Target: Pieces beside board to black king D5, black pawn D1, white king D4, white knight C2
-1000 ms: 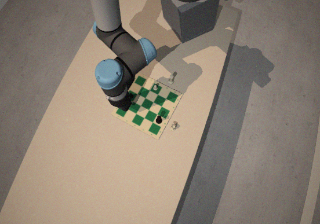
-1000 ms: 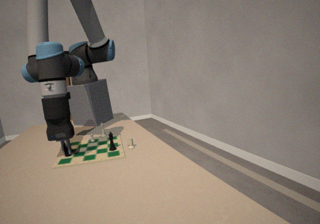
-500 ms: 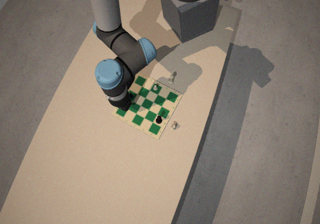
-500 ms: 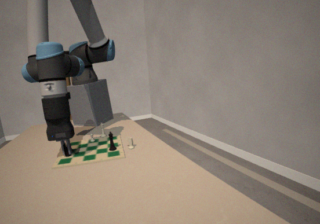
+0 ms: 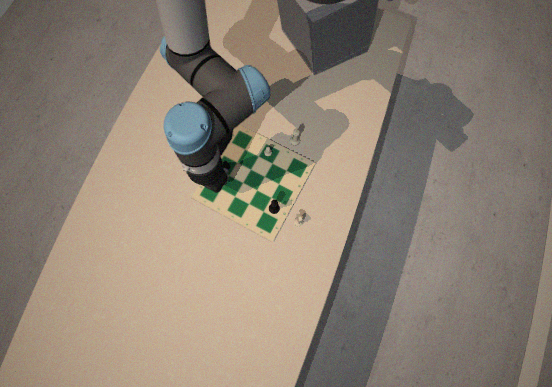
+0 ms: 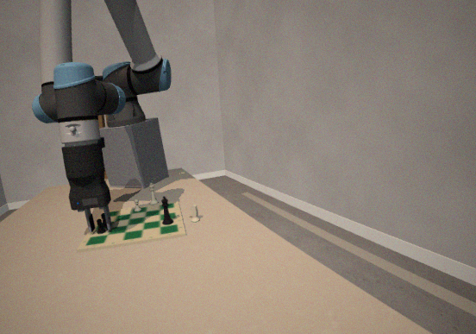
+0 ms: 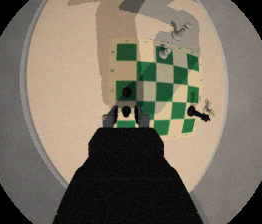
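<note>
The black pawn [image 6: 101, 226] [image 7: 126, 111] stands upright on D1, between the fingers. My gripper [image 6: 100, 230] [image 7: 126, 111] is open around it, with a gap on both sides; its fingertips are low, hidden in the top view. The black king [image 5: 274, 206] [image 6: 166, 214] [image 7: 191, 111] stands upright on D5. The white king [image 5: 295, 137] [image 6: 153, 197] [image 7: 181, 32] stands off the board, beyond the A edge. The white knight [image 5: 300, 217] [image 6: 195, 215] [image 7: 206, 108] stands off the board beside the 5 edge. The board [image 5: 274, 238] [image 6: 185, 234] lies flat.
Another black piece [image 5: 226, 165] [image 7: 127, 91] stands on C1, close behind the fingers. A small white piece [image 5: 268, 150] [image 6: 137, 206] [image 7: 165, 51] stands on A3. The grey robot pedestal [image 5: 340, 33] [image 6: 148, 154] stands beyond the board. The table's long edge runs past the knight's side.
</note>
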`<state>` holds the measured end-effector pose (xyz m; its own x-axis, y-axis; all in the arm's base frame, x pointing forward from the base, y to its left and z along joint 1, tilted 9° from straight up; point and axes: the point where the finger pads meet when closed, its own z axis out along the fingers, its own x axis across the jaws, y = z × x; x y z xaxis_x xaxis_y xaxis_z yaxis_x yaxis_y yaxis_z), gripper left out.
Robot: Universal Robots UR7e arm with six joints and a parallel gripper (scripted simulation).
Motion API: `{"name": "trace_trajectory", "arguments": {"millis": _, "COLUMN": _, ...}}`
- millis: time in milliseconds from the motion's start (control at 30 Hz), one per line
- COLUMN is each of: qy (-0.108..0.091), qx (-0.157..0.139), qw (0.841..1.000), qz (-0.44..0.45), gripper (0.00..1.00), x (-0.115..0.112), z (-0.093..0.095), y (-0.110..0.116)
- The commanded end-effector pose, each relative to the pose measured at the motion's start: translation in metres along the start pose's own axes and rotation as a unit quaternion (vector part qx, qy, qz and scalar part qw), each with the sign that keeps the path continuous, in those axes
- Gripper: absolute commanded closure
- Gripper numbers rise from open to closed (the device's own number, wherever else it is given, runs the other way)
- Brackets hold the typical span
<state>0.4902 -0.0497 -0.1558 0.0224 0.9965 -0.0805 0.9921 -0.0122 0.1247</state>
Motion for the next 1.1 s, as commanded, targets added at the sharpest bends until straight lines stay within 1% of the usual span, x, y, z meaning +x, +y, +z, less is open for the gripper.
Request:
{"name": "trace_trajectory", "arguments": {"millis": 0, "qy": 0.0, "qx": -0.002, "qw": 1.0, "qz": 0.0, "gripper": 0.32, "x": -0.001, "z": 0.0, "y": 0.002}}
{"name": "trace_trajectory", "arguments": {"millis": 200, "qy": 0.0, "qx": -0.001, "qw": 1.0, "qz": 0.0, "gripper": 0.32, "x": -0.001, "z": -0.003, "y": 0.001}}
{"name": "trace_trajectory", "arguments": {"millis": 300, "qy": 0.0, "qx": 0.0, "qw": 1.0, "qz": 0.0, "gripper": 0.32, "x": 0.0, "z": -0.009, "y": 0.0}}
{"name": "trace_trajectory", "arguments": {"millis": 400, "qy": 0.0, "qx": 0.0, "qw": 1.0, "qz": 0.0, "gripper": 0.32, "x": 0.0, "z": -0.02, "y": 0.0}}
{"name": "trace_trajectory", "arguments": {"millis": 467, "qy": 0.0, "qx": 0.0, "qw": 1.0, "qz": 0.0, "gripper": 0.32, "x": 0.0, "z": -0.02, "y": 0.0}}
{"name": "trace_trajectory", "arguments": {"millis": 867, "qy": 0.0, "qx": 0.0, "qw": 1.0, "qz": 0.0, "gripper": 0.32, "x": 0.001, "z": -0.075, "y": 0.0}}
{"name": "trace_trajectory", "arguments": {"millis": 967, "qy": 0.0, "qx": 0.0, "qw": 1.0, "qz": 0.0, "gripper": 0.32, "x": 0.0, "z": -0.084, "y": -0.001}}
{"name": "trace_trajectory", "arguments": {"millis": 1067, "qy": 0.0, "qx": 0.0, "qw": 1.0, "qz": 0.0, "gripper": 0.32, "x": 0.0, "z": -0.086, "y": -0.001}}
